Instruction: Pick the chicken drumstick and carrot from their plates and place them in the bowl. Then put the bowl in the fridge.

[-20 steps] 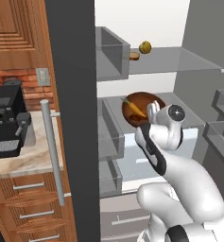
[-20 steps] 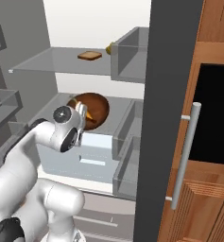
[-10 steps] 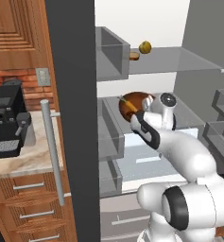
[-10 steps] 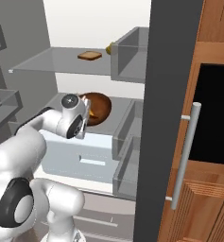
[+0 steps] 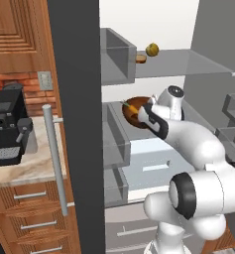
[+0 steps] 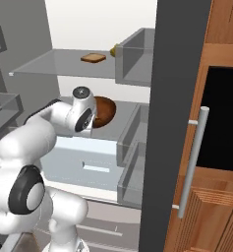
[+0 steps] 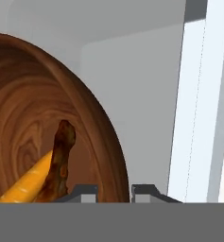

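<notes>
no readable writing anywhere. the gripper is clamped on the rim of the brown bowl, inside the fridge above a grey shelf; carrot and drumstick lie in it.

The fridge stood open, its dark door edge-on with a long silver handle. The white arm reached in to the middle shelf, its wrist in front of the brown bowl, which sat on that shelf. On the glass shelf above lay a slice of bread. Wooden cabinets stood to the right.
</notes>
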Available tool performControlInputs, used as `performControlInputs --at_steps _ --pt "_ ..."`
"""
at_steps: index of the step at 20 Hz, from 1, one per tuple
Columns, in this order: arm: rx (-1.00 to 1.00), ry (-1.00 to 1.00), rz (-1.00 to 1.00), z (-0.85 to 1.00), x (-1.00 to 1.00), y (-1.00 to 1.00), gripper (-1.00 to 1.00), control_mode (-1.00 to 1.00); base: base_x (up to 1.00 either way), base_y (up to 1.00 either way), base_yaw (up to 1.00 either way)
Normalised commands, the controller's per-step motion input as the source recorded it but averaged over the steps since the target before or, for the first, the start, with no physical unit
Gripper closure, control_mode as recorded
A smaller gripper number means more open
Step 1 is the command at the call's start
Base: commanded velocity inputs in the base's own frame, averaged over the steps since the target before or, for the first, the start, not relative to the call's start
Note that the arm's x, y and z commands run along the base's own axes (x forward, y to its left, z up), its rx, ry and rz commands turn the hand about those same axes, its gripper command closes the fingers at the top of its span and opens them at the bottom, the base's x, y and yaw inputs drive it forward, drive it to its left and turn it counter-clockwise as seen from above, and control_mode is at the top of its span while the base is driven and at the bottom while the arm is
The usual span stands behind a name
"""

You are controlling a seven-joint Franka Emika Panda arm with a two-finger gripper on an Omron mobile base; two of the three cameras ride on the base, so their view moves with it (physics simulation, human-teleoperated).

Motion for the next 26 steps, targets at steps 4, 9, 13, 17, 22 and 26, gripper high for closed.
performControlInputs --at_steps 4,9,13,17,22,26 --pt "0.00 -0.01 0.00 -0.17 0.19 0.01 1.00 -1.00 0.00 0.00 0.00" --pt "0.00 -0.08 0.00 -0.19 0.34 0.10 1.00 -1.00 0.00 0.00 0.00" --pt "0.00 -0.03 0.00 -0.15 0.43 0.11 1.00 -1.00 0.00 0.00 0.00" --pt "0.00 0.00 0.00 -0.11 0.30 0.03 1.00 -1.00 0.00 0.00 0.00" --pt "0.00 0.02 0.00 -0.05 0.14 0.00 -1.00 -1.00 0.00 0.00 0.00" --pt "0.03 0.00 0.00 0.05 -0.02 0.00 -1.00 -1.00 0.00 0.00 0.00"
